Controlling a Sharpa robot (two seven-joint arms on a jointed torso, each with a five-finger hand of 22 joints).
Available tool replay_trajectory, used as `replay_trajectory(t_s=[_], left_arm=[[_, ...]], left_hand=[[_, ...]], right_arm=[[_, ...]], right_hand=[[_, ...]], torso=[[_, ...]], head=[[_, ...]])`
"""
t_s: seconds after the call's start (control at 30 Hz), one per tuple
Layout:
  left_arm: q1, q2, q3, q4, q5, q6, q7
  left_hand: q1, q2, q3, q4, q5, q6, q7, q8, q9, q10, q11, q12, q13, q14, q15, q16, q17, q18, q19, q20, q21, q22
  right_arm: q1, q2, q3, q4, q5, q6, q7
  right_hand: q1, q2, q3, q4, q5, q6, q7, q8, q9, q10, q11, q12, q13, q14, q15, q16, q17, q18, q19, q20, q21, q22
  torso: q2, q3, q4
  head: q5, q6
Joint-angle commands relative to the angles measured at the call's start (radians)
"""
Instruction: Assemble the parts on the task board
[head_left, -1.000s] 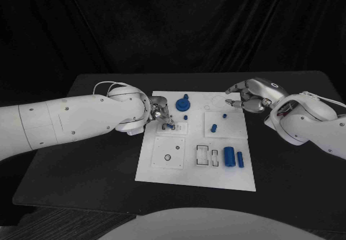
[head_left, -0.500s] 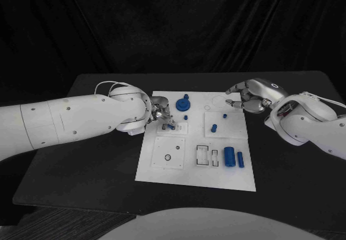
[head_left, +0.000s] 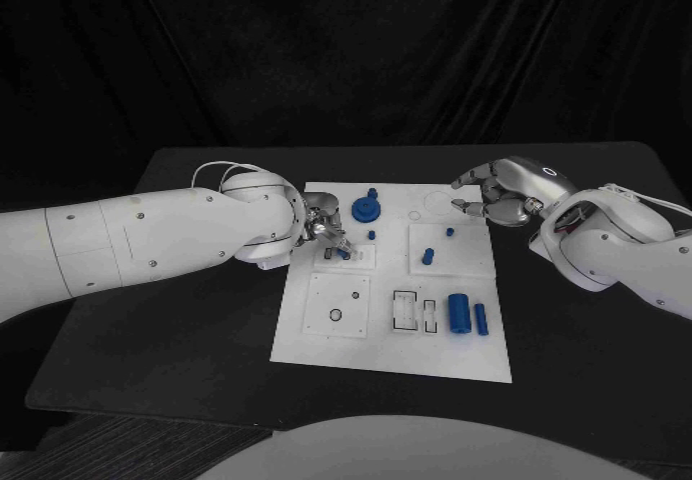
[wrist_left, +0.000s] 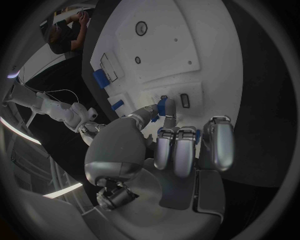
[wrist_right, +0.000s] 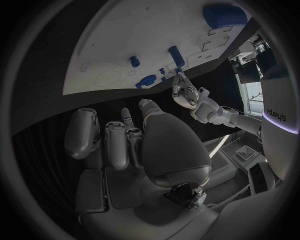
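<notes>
- We see the left robot hand (head_left: 322, 228) pinching a small blue plastic part (wrist_left: 165, 106) at a slot on the white rectangular task board (head_left: 361, 335), toward its ten o'clock.
- The right robot hand (head_left: 498, 195), fingers curled on nothing, hovers at the board's one o'clock corner over the black tabletop (head_left: 173, 330).

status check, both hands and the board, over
Left robot hand pinches a small blue part at the task board. Right robot hand empty, fingers curled, beside board's far corner. Nothing in the way.

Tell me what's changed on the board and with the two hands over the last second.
The left hand has shifted slightly to the right. The left hand is still pinching the small blue part down at its slot on the task board, and the right hand is still hovering empty at the board's far right corner. The other blue pieces lie where they were.
</notes>
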Motion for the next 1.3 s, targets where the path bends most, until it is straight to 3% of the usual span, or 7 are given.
replay_trajectory(t_s=[0.03, 1.1, 1.13, 1.2, 1.23, 1.3], left_arm=[[-0.004, 0.003, -0.003, 0.000, 0.001, 0.020, 0.009], [-0.005, 0.015, -0.003, -0.002, 0.001, 0.043, 0.016], [-0.005, 0.015, -0.003, -0.003, 0.001, 0.045, 0.015], [-0.005, 0.015, -0.003, -0.004, 0.001, 0.051, 0.012], [-0.005, 0.015, -0.003, -0.004, 0.001, 0.054, 0.011], [-0.005, 0.015, -0.003, -0.004, 0.001, 0.059, 0.007]], left_hand=[[0.003, 0.011, 0.044, -0.037, -0.003, 0.006, -0.016, 0.000, -0.001, 0.108, -0.007, 0.004, 0.262, 0.104, -0.005, 0.003, 0.263, 0.007, 0.000, -0.002, -0.004, 0.109], [0.001, 0.014, 0.047, -0.035, -0.006, 0.004, -0.016, -0.002, 0.000, 0.108, -0.007, 0.004, 0.262, 0.104, -0.006, 0.003, 0.263, 0.009, -0.004, -0.002, -0.010, 0.105], [-0.002, 0.014, 0.046, -0.033, -0.010, 0.003, -0.015, -0.002, 0.001, 0.108, -0.006, 0.004, 0.262, 0.104, -0.006, 0.003, 0.263, 0.009, -0.005, -0.002, -0.011, 0.104], [-0.013, 0.016, 0.040, -0.023, -0.052, 0.002, -0.016, -0.004, 0.002, 0.108, -0.006, 0.004, 0.262, 0.104, -0.005, 0.003, 0.263, 0.009, -0.006, -0.002, -0.015, 0.104], [-0.024, 0.018, 0.030, -0.011, -0.093, 0.000, -0.016, -0.008, 0.002, 0.108, -0.006, 0.004, 0.262, 0.104, -0.005, 0.003, 0.263, 0.009, -0.007, -0.002, -0.018, 0.103], [-0.031, 0.018, 0.019, -0.001, -0.118, 0.000, -0.016, -0.011, 0.002, 0.108, -0.005, 0.004, 0.262, 0.104, -0.005, 0.003, 0.263, 0.010, -0.008, -0.002, -0.020, 0.103]], right_arm=[[-0.003, 0.000, 0.001, 0.000, -0.002, -0.013, -0.018], [-0.003, 0.002, 0.001, -0.001, -0.002, -0.011, -0.025], [-0.003, 0.002, 0.001, -0.001, -0.002, -0.011, -0.025], [-0.003, 0.002, 0.001, -0.001, -0.002, -0.011, -0.025], [-0.003, 0.002, 0.001, -0.001, -0.002, -0.011, -0.025], [-0.004, 0.002, 0.001, -0.002, -0.002, -0.011, -0.024]], right_hand=[[0.007, 0.000, 0.003, -0.003, 0.006, 0.007, -0.001, -0.006, -0.002, 0.106, 0.006, 0.004, 0.263, 0.073, 0.007, -0.004, 0.118, 0.004, -0.002, 0.004, -0.004, 0.153], [0.020, 0.002, 0.014, -0.010, 0.018, 0.007, 0.000, -0.009, -0.004, 0.106, 0.006, 0.004, 0.263, 0.073, 0.007, -0.005, 0.116, 0.004, -0.002, 0.004, -0.007, 0.153], [0.020, 0.002, 0.014, -0.010, 0.018, 0.007, 0.000, -0.009, -0.004, 0.106, 0.006, 0.004, 0.263, 0.073, 0.007, -0.005, 0.116, 0.004, -0.002, 0.004, -0.007, 0.153], [0.020, 0.002, 0.014, -0.010, 0.018, 0.007, 0.000, -0.009, -0.004, 0.106, 0.006, 0.004, 0.263, 0.073, 0.007, -0.005, 0.116, 0.004, -0.002, 0.004, -0.007, 0.153], [0.020, 0.002, 0.014, -0.010, 0.018, 0.007, 0.000, -0.009, -0.004, 0.106, 0.006, 0.004, 0.263, 0.073, 0.007, -0.005, 0.116, 0.004, -0.002, 0.004, -0.007, 0.153], [0.020, 0.002, 0.014, -0.010, 0.018, 0.007, 0.000, -0.009, -0.004, 0.106, 0.006, 0.004, 0.263, 0.073, 0.007, -0.005, 0.116, 0.004, -0.002, 0.004, -0.007, 0.153]], torso=[[0.000, 0.0001, 0.0001], [0.000, 0.0003, -0.0006], [0.000, 0.0003, -0.0007], [0.000, 0.0001, -0.0010], [0.000, 0.0001, -0.0009], [0.000, 0.0002, -0.0009]], head=[[0.001, 0.000], [0.006, 0.000], [0.007, 0.000], [0.007, 0.000], [0.007, 0.000], [0.007, 0.000]])
